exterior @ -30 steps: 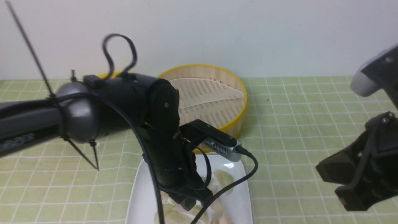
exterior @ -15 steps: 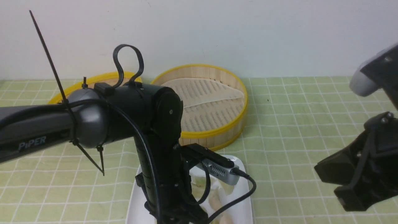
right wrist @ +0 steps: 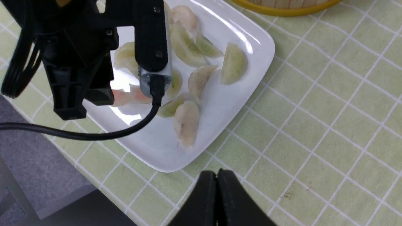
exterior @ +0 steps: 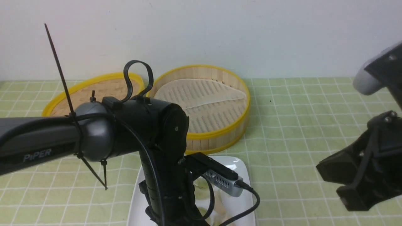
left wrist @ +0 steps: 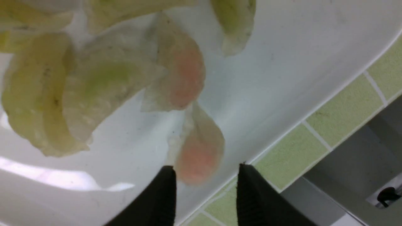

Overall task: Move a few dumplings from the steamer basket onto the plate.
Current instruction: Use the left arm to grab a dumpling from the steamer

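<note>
The steamer basket [exterior: 220, 134] stands at the back with only its whitish liner [exterior: 201, 94] showing inside. The white plate [right wrist: 220, 103] lies in front of it and holds several dumplings, green ones [right wrist: 234, 62] and pale ones [right wrist: 187, 122]. My left gripper [left wrist: 207, 171] is open just above the plate's [left wrist: 282, 62] near edge. A pinkish dumpling [left wrist: 199, 150] lies on the plate just past its tips, not gripped. In the front view my left arm [exterior: 163, 175] hides most of the plate [exterior: 240, 164]. My right gripper [right wrist: 216, 173] is shut and empty, above the cloth beside the plate's corner.
The shallow woven lid [exterior: 91, 91] lies left of the basket. A green checked cloth [exterior: 298, 110] covers the table, with a wall behind. The table's near edge and dark floor [right wrist: 31, 175] lie close to the plate. My right arm [exterior: 367, 166] hangs at the right.
My left arm has lowered and drawn back toward me over the plate, uncovering the lid and more of the basket. The right arm has hardly moved.
</note>
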